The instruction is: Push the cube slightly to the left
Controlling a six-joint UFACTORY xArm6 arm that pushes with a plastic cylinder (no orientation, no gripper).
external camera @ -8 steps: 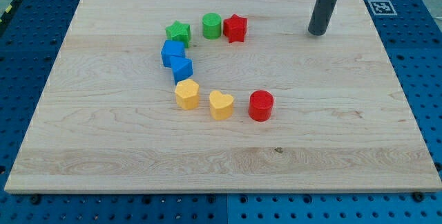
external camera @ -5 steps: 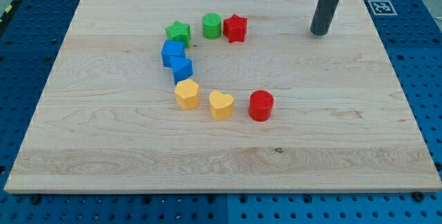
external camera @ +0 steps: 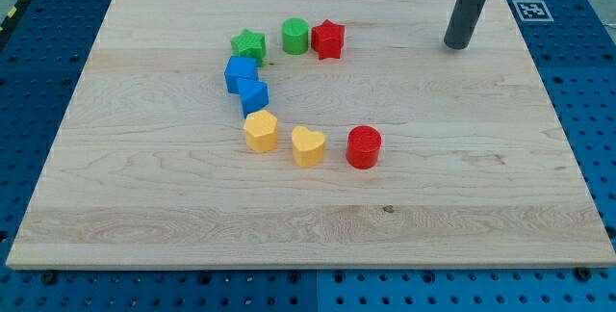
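On the wooden board [external camera: 144,206], a small blue cube [external camera: 253,94].

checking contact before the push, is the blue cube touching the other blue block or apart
Touching: the blue cube sits against the other blue block, no wood between them. My tip is far right.

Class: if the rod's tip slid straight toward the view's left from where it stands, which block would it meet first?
My tip would probably reach the red star first; the board between them is bare, though depth is uncertain.
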